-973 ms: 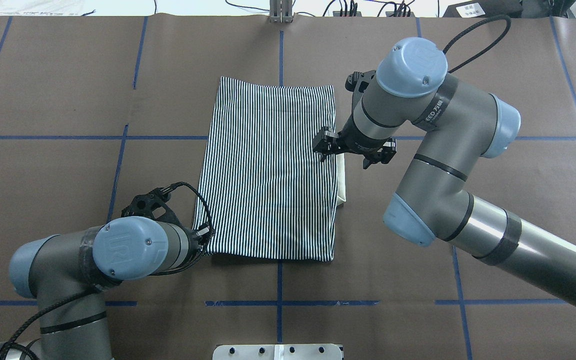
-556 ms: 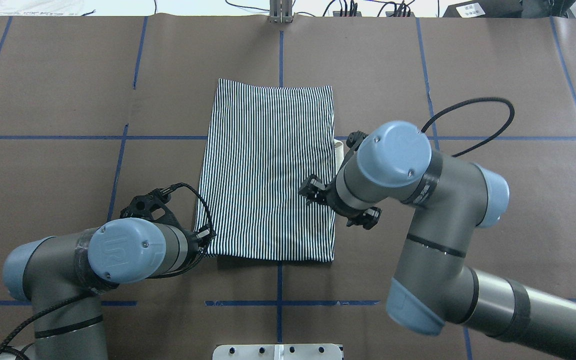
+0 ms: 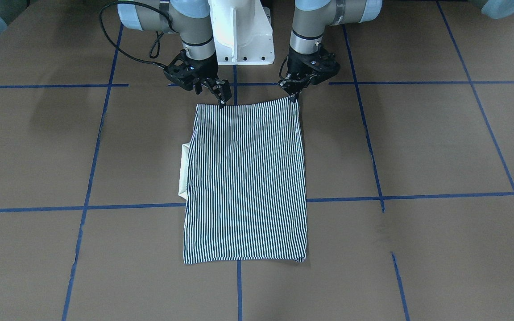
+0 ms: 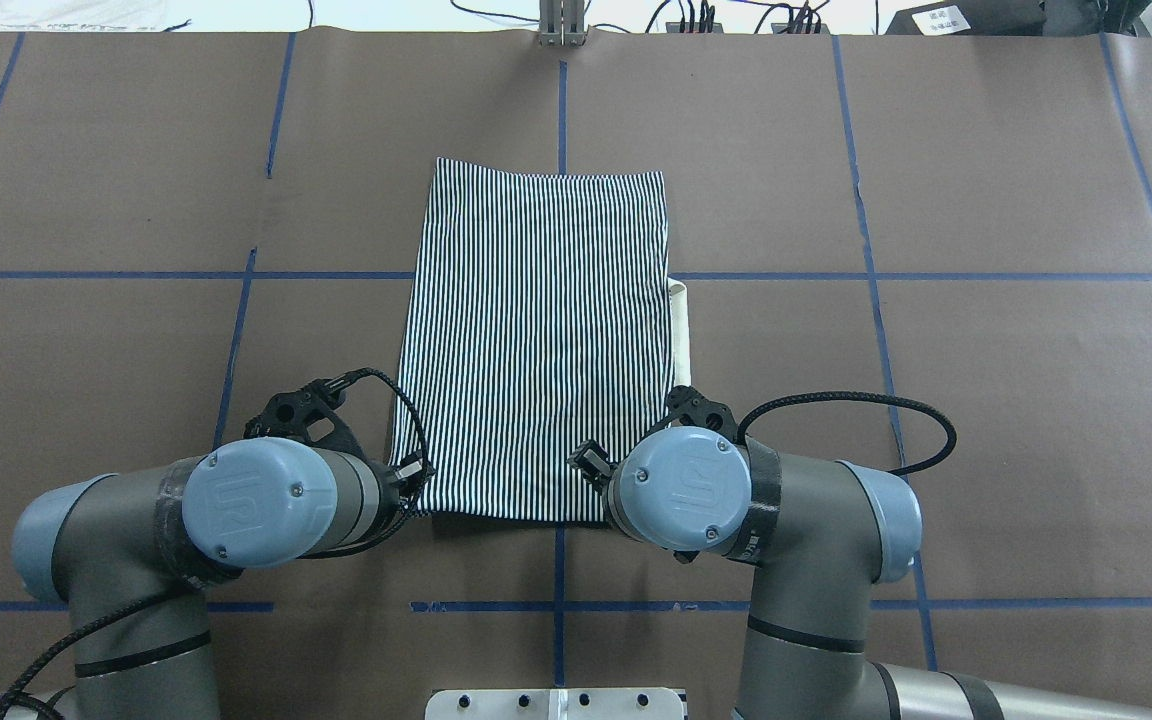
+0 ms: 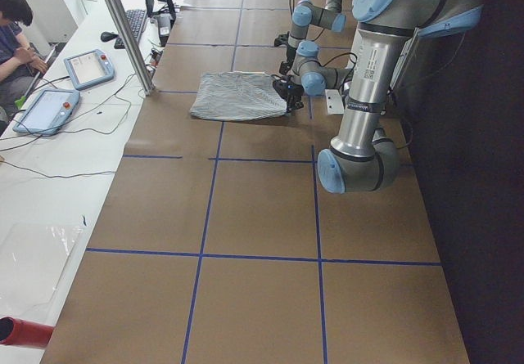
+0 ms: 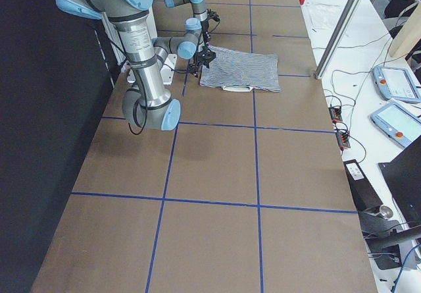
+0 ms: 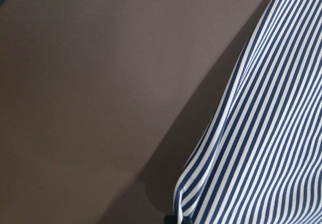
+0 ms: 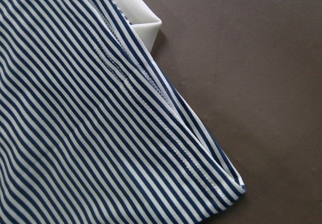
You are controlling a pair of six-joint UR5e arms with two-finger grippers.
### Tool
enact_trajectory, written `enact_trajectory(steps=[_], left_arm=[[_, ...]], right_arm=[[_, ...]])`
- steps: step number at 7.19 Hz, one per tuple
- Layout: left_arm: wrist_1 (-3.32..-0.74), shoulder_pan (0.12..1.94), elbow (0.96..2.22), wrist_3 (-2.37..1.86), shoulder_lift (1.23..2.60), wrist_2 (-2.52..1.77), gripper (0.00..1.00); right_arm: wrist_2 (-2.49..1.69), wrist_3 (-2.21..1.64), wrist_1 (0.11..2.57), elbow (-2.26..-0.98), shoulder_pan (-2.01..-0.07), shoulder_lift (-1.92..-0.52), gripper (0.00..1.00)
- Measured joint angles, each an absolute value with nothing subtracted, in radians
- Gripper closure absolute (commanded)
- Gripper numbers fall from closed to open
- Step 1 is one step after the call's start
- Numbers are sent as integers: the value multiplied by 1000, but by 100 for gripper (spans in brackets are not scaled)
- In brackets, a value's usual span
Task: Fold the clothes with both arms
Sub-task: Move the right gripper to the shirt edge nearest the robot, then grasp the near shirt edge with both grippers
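Note:
The striped shirt (image 3: 246, 178) lies folded in a long rectangle on the brown table (image 4: 86, 350), and it also shows in the overhead view (image 4: 536, 340). Its cream collar (image 4: 681, 335) sticks out at my right edge. My left gripper (image 3: 293, 96) is shut on the near left corner, and the cloth (image 7: 261, 133) rises to a black fingertip. My right gripper (image 3: 221, 100) is just above the near right corner and looks open. In the right wrist view that corner (image 8: 221, 183) lies flat, with no finger in sight. In the overhead view the right wrist (image 4: 681, 490) hides its gripper.
The white pedestal base (image 3: 241, 31) stands right behind both grippers. Blue tape lines (image 3: 417, 196) cross the brown table. A metal post (image 5: 123, 29), tablets (image 5: 88, 67) and a seated person (image 5: 12, 20) are beyond the far table edge.
My right arm has swept back along the shirt's right edge, from beside the collar to the near right corner. The left arm and the shirt have not moved.

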State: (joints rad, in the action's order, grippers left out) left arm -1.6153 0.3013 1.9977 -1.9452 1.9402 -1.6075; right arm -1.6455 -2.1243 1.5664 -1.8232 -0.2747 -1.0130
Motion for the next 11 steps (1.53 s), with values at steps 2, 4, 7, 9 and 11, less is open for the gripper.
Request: enact_trajectory(steps=[2,4,7,9,11], left_arm=[[-1615,301,2001,-1945,1939,-1608,100],[-1615,301,2002,-1945,1937,-1608,100],[-1615,301,2000,-1945,1937,-1608,100],[-1615,301,2000,-1945,1937,-1608,100],[-1615,301,2000,-1945,1934,-1608,100]], right_arm=[[-1644,-2178,1587,-1739,-279,-946,0],[-1646,-2192,1612,-1707,-280,-920,0],[-1649,-2194,1649,-1697,-280,-917,0],[-1649,-2194,1652,-1680,-279,-916,0],[-1650,-2194,1652,-1675,-278,-917,37]])
